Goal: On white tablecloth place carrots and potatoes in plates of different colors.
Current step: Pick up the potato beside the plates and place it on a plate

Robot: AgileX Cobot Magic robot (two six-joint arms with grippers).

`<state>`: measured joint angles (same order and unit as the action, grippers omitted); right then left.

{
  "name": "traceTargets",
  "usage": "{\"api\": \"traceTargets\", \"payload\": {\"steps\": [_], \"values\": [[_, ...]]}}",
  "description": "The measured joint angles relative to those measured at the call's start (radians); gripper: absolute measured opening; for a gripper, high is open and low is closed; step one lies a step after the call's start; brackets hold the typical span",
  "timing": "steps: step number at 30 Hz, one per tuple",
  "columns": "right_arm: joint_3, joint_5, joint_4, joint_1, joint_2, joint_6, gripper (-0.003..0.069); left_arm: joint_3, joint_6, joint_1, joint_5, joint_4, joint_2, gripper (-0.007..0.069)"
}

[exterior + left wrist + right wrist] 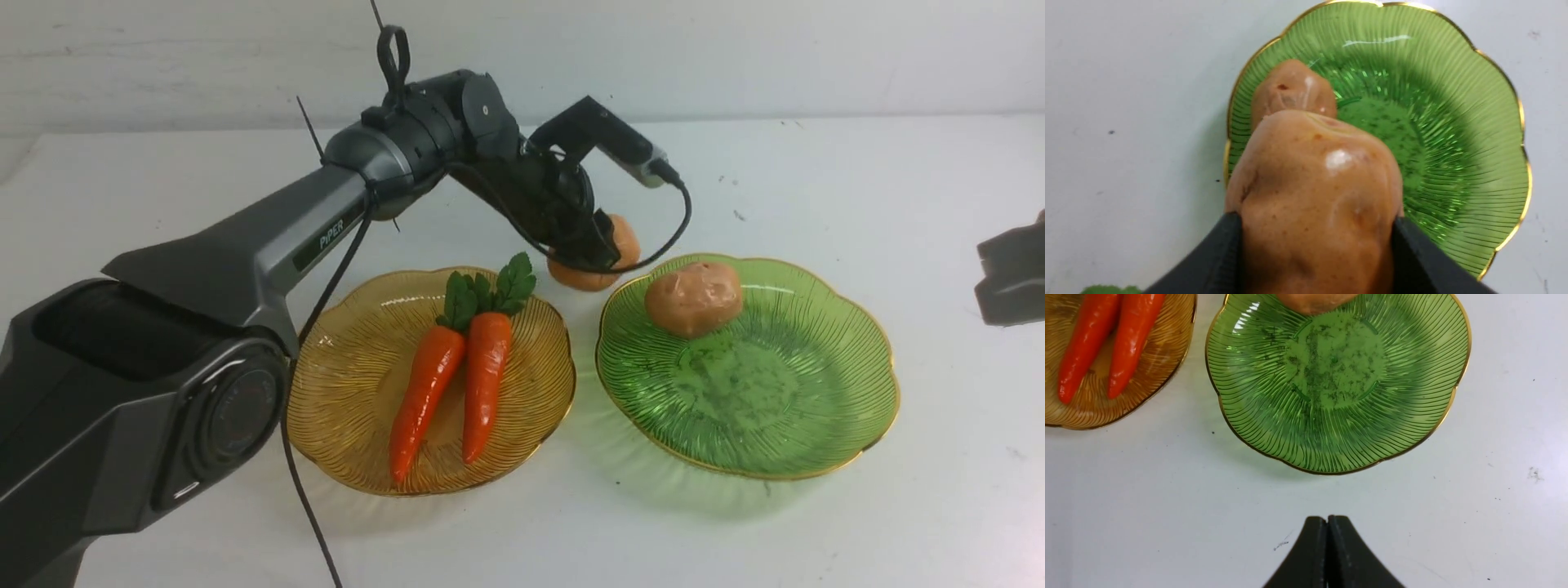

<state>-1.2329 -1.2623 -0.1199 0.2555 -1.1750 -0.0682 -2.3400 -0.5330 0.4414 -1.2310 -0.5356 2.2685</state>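
1. Your left hand (594, 245) is closed part-way on the held potato (1314, 183). A dark finger presses each flank, and the jaws stand as wide as the potato's body.
2. The held potato hangs high in the air near the green plate (775, 392), at its far left rim, behind the gap between the two plates. It hangs well above the white tablecloth (816, 180).
3. The resting potato (694, 298) lies inside the green plate on its far left slope, near the rim. The carrots (424, 392) lie side by side in the amber plate (343, 408), leafy tops pointing away from the robot.
4. Your right hand (1327, 547) is fully closed on nothing and waits to the right of the green plate, apart from it.
5. Three of the four things sit in their plates, so this looks like the last delivery.
6. For the next move, keep the potato well above the gold rim and carry it over the plate's bare middle, beside the resting potato rather than onto it.
7. Lower it close to the dish before you open the hand, since a round, glossy potato is likely to roll on the ribbed slope.
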Motion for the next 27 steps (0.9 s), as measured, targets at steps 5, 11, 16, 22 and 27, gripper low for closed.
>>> {"api": "traceTargets", "payload": {"steps": [5,11,16,22,27], "values": [[0.000,0.000,-0.004,0.000,0.000,0.000,-0.0016,0.030,0.000,0.054,0.000,0.003,0.001,0.0356],[0.000,0.000,-0.007,0.000,0.000,0.000,-0.0016,0.073,-0.003,0.163,-0.003,0.061,0.003,0.0356],[0.000,0.000,-0.007,0.000,0.000,0.000,-0.0016,0.079,0.001,0.250,-0.005,0.201,0.031,0.0359],[0.000,0.000,-0.012,0.000,0.000,0.000,-0.0016,0.083,0.053,0.297,-0.006,0.287,0.074,0.0419],[0.000,0.000,-0.027,0.000,0.002,0.000,-0.0016,0.086,0.097,0.307,-0.006,0.320,0.094,0.0522]]}}
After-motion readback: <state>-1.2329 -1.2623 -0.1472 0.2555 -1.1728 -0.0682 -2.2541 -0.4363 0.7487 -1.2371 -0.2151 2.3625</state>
